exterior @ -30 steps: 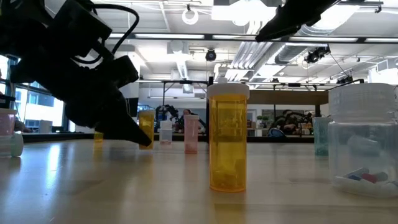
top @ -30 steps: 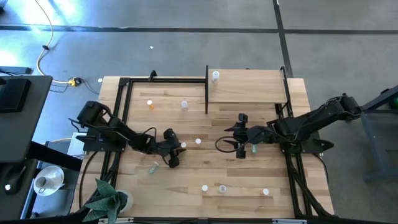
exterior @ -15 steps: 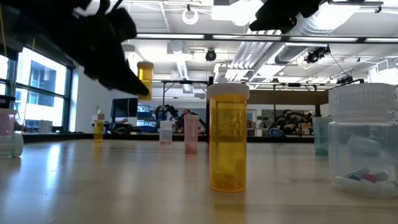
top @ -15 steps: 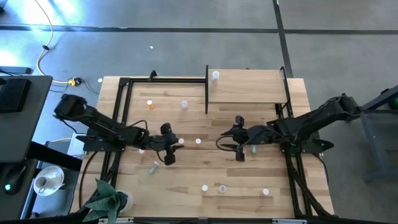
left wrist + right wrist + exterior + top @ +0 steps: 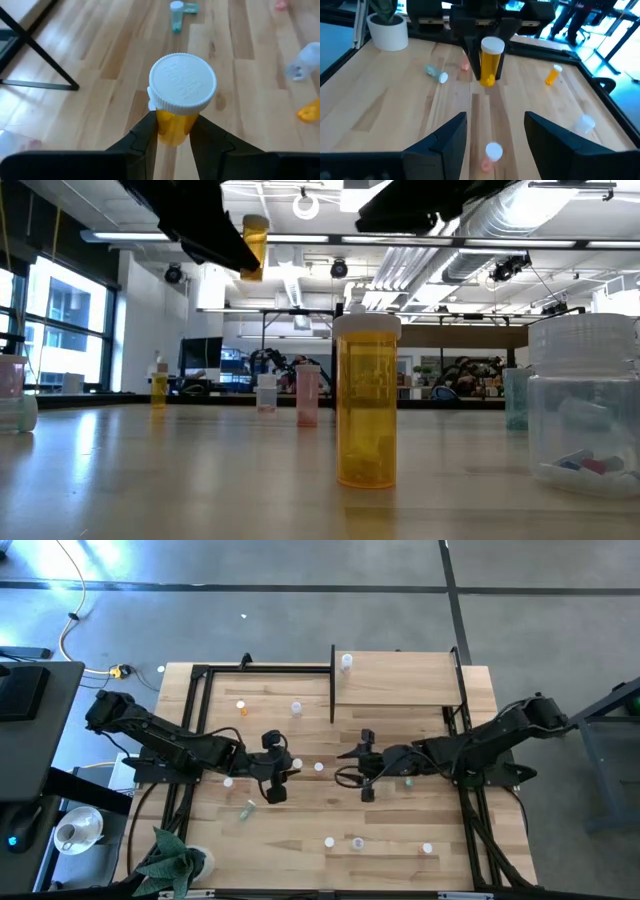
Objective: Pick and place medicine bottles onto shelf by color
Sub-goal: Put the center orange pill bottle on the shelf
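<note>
My left gripper [image 5: 174,142] is shut on an orange medicine bottle [image 5: 176,125] with a white cap [image 5: 182,82], held high over the table's middle [image 5: 255,245]. My right gripper [image 5: 495,135] stands open to its right [image 5: 352,768], facing the held bottle [image 5: 490,62] from a short way off. A pink bottle [image 5: 491,152] stands on the table below its fingers. The shelf [image 5: 400,680] is the pale board at the far right, with a clear bottle [image 5: 347,662] standing on its left corner. Other bottles stand or lie scattered on the tabletop. My left gripper pinches the bottle's orange body [image 5: 172,131] between its two fingers, just under the white cap. The fingers come from the table's left, slanting downward. The bottle stands upright in the hold, lifted well clear of the table.
An orange bottle [image 5: 242,707] and a clear one [image 5: 296,708] stand at the far left, and a white-capped one [image 5: 319,767] stands between the grippers. A green bottle [image 5: 247,808] lies near left. Several more [image 5: 357,841] stand along the near edge. Black posts [image 5: 332,680] edge the shelf; a potted plant [image 5: 175,860] stands near left.
My left gripper has risen steadily, carrying the orange bottle from table height to well clear of the table, still upright. My right gripper has moved toward the table's left, closer to the left gripper, and stayed open.
</note>
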### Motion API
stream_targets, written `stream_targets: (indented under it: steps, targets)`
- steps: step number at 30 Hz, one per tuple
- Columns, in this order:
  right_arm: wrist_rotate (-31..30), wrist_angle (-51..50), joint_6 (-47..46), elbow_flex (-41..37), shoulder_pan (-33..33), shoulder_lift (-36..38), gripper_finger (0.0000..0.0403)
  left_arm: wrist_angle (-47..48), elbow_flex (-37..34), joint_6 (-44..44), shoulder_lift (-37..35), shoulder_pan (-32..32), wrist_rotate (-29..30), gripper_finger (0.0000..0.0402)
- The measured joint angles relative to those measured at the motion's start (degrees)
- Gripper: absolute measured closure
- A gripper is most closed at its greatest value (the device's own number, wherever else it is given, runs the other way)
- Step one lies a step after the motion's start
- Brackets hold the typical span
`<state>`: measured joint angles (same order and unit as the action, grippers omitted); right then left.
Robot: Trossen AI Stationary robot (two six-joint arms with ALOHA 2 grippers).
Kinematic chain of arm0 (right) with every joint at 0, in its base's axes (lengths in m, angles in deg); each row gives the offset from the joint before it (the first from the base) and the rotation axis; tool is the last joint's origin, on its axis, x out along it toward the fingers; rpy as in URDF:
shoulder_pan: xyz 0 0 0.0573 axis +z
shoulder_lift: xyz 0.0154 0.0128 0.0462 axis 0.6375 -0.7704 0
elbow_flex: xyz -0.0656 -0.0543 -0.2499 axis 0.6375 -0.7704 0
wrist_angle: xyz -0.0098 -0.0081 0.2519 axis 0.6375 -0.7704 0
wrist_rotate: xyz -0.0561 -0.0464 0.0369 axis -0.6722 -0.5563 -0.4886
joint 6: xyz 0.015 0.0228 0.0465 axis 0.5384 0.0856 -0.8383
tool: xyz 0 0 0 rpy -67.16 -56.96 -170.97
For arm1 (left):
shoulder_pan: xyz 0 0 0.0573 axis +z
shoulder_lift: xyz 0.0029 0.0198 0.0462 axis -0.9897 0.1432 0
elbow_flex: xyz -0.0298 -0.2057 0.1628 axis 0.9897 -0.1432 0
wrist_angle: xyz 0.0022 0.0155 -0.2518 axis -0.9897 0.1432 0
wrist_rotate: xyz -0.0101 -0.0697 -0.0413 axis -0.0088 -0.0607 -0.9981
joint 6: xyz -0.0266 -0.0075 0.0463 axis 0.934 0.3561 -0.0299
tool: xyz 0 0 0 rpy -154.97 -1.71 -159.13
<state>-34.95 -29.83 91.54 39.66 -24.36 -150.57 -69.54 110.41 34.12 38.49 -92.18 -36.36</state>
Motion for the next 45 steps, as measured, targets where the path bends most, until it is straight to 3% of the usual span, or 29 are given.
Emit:
stream_targets:
  steps: [7,15,31,45]
  targets:
    - [0.40,7.83,2.21,0.00,-1.59,-2.90,0.0214,-3.48,0.00,-0.41,0.20,1.64,1.59,0.0314]
    - [1.48,11.85,6.63,0.00,-2.15,-6.39,0.0214,-7.32,-0.02,-3.42,5.48,3.36,-2.29,0.0314]
    - [3.28,11.78,5.34,0.00,-2.15,-6.52,0.0214,-6.90,11.41,-6.42,17.94,4.15,-4.33,0.0314]
    - [5.18,9.07,2.49,0.00,-2.67,-6.50,0.0214,-7.81,12.87,-6.36,18.62,3.85,-3.05,0.0314]
